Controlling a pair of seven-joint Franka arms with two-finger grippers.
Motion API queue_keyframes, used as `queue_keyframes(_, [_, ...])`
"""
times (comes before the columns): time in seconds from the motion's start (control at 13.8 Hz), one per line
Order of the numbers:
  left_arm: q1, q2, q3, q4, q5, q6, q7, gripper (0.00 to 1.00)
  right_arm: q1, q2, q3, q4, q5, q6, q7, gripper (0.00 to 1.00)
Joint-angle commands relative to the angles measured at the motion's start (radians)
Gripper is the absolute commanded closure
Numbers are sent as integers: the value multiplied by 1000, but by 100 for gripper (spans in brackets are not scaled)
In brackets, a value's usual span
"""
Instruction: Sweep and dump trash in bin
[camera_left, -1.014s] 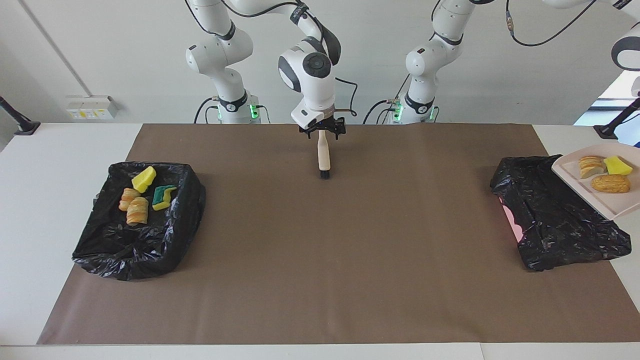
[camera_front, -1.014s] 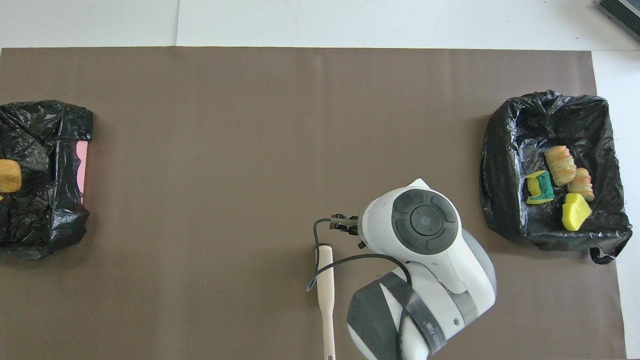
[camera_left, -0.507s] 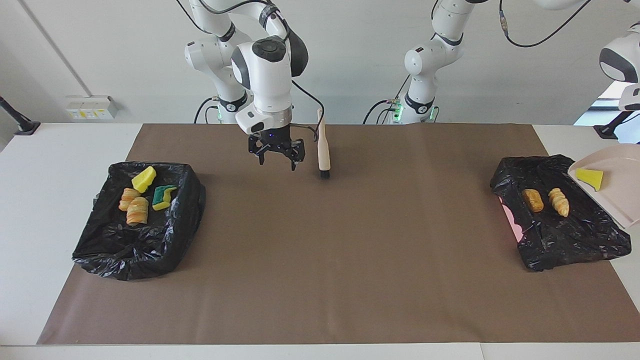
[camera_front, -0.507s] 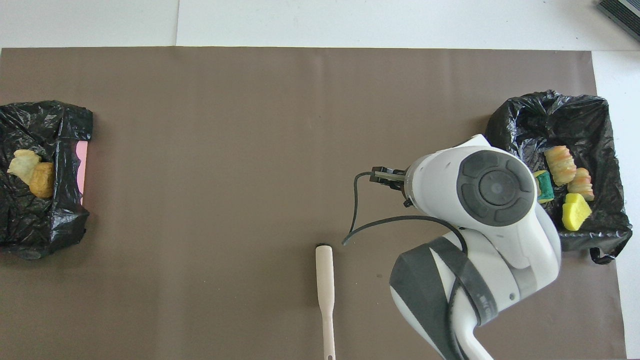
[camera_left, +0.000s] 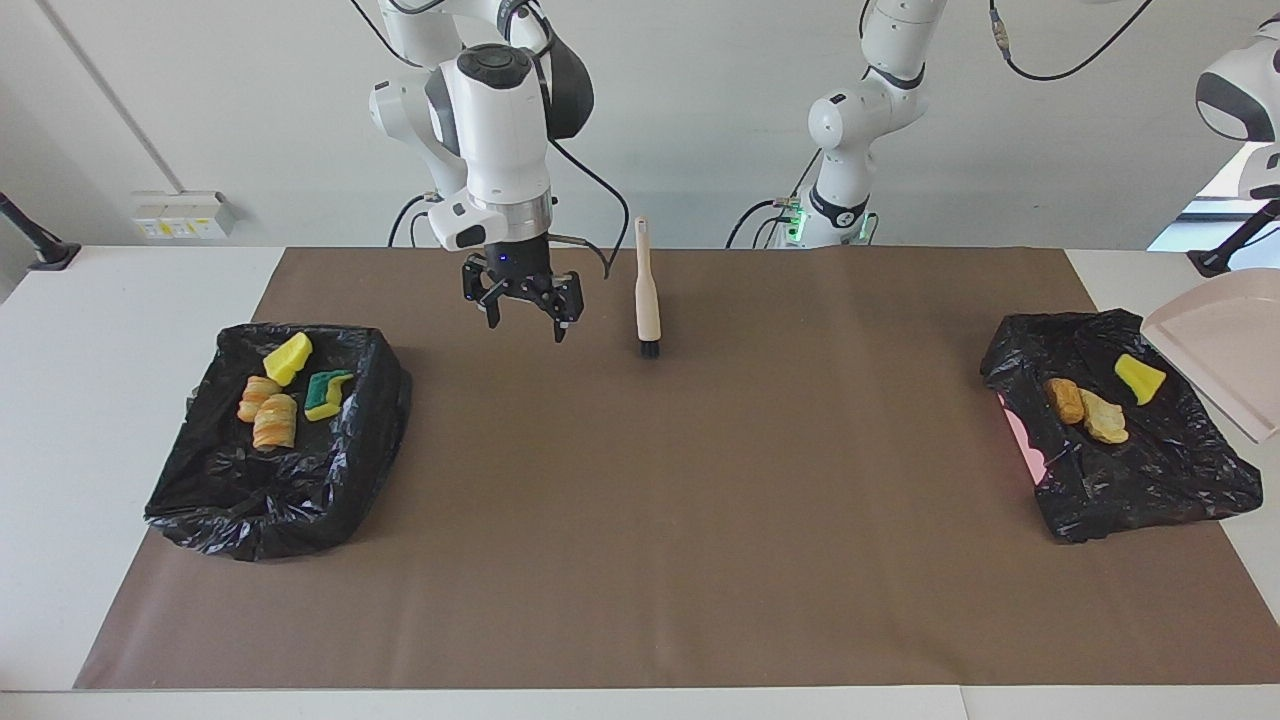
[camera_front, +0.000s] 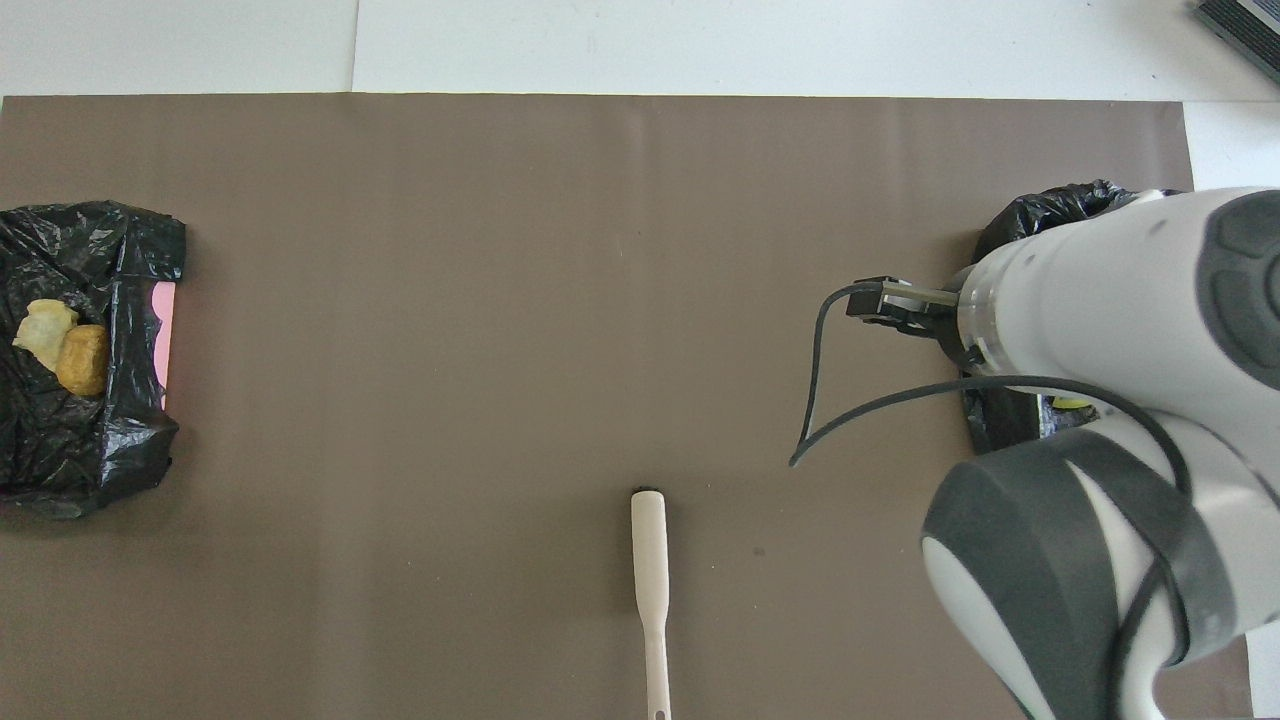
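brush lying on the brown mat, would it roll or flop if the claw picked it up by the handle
The brush looks rigid, one solid beige piece, so it likely won't flop. Its handle is slim and smooth, so it could twist in a grip. The black bristle end seems bulkier, so it may sag that way.

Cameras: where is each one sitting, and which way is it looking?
Facing view: high across the table, looking at the robots; both arms show, right end effector open over the mat.
Overhead view: high above the robots' end, looking steeply down; only the right arm's wrist shows.
Both share the hand brush and the bin at the left arm's end.
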Motion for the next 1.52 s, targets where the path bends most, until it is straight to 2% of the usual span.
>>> queue_keyframes(0.0, [-49,-21,2,-18,-206,-100,-30,100,-41,-21,6,15,1,-31,-37,0])
queue_keyframes(0.14, [-56,-20,0,-18,-327,-135,-33,100,-51,-43,-14,16,1,-50,-39,0])
queue_keyframes(0.29, [-114,-15,-3,-23,-418,-187,-123,100,-51,-69,-44,16,3,-85,-59,0])
queue_keyframes(0.51, [-245,3,-3,-29,-427,-275,-398,100,-51,-104,-109,19,56,-151,-132,0])
queue_keyframes(0.65, [-345,22,-3,-50,-444,-290,-599,100,-51,-113,-164,45,78,-200,-245,0])
queue_keyframes(0.87, [-468,40,-3,-52,-513,-295,-823,100,-51,-118,-233,46,78,-212,-466,0])
queue_keyframes(1.01, [-566,55,-3,-44,-541,-304,-987,100,-51,-109,-250,41,57,-209,-548,0])
queue_keyframes(1.16, [-679,121,-1,-11,-542,-298,-1191,100,-57,-95,-250,47,56,-208,-551,0])
queue_keyframes(1.3, [-773,221,-1,98,-565,-313,-1370,100,-60,-72,-252,67,79,-223,-542,0])
queue_keyframes(1.38, [-822,253,0,127,-611,-328,-1435,100,-73,-51,-252,110,107,-253,-535,0])
queue_keyframes(1.45, [-868,287,2,158,-622,-342,-1533,100,-84,-44,-252,108,153,-251,-516,0])
